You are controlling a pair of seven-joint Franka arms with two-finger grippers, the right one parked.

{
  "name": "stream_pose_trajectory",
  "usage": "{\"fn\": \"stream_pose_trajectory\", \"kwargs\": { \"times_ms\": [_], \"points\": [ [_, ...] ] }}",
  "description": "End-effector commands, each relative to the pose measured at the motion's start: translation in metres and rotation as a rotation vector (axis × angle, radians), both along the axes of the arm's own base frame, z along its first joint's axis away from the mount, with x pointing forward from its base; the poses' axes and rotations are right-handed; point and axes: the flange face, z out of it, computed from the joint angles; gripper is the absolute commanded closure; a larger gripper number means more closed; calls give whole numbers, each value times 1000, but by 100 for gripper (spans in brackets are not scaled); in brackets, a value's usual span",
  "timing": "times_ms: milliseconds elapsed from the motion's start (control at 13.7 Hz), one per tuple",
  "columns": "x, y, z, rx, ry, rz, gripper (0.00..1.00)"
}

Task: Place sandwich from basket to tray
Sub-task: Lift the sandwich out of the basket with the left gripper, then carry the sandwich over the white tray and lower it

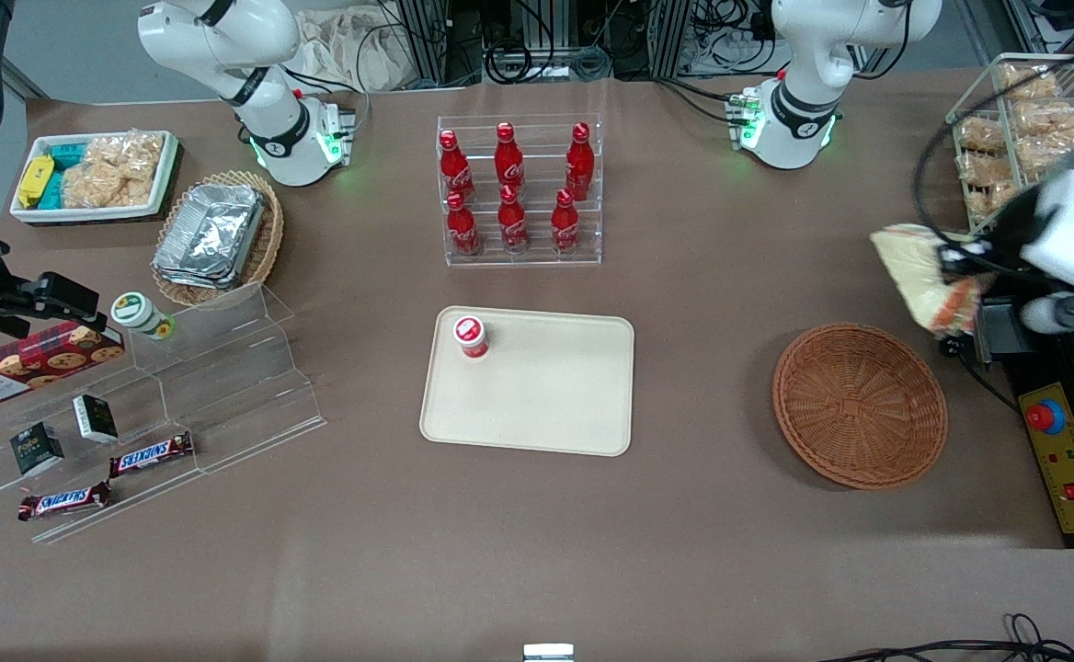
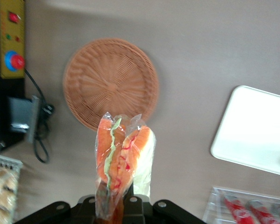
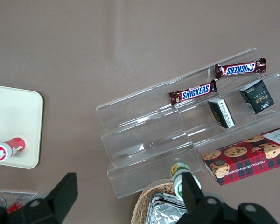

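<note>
My left gripper [image 1: 958, 262] is shut on the sandwich [image 1: 919, 276], a clear-wrapped wedge with orange-red filling, and holds it in the air at the working arm's end of the table. In the left wrist view the sandwich [image 2: 123, 154] sticks out from the gripper [image 2: 116, 200], edge on. The round reddish-brown basket [image 1: 859, 405] lies empty on the table below, nearer the front camera than the sandwich; it also shows in the left wrist view [image 2: 110, 84]. The cream tray [image 1: 546, 405] lies at mid-table, apart from the basket, and shows in the left wrist view [image 2: 256, 135].
A small red-capped bottle [image 1: 470, 336] stands on the tray's corner. A clear rack of red bottles [image 1: 519, 193] stands farther from the camera than the tray. A wire rack of bagged snacks [image 1: 1024, 129] and a yellow control box [image 1: 1066, 460] flank the gripper.
</note>
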Motion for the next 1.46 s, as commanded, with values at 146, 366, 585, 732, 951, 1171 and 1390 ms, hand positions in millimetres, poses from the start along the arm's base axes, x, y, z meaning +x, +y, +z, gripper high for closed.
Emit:
{"fn": "stream_pose_trajectory", "kwargs": {
  "times_ms": [146,366,585,732,951,1171,1390],
  "points": [
    [-22,-147,-54,60,48,91,85],
    [-5,-217,-133,0,39,158,84],
    [3,-273,-230,9,49,159,84],
    [11,-292,-295,-14,58,170,83],
    [6,-314,-368,1,66,151,84],
    [2,-320,-411,25,69,126,84],
    [3,-320,-413,24,59,123,53]
  ]
}}
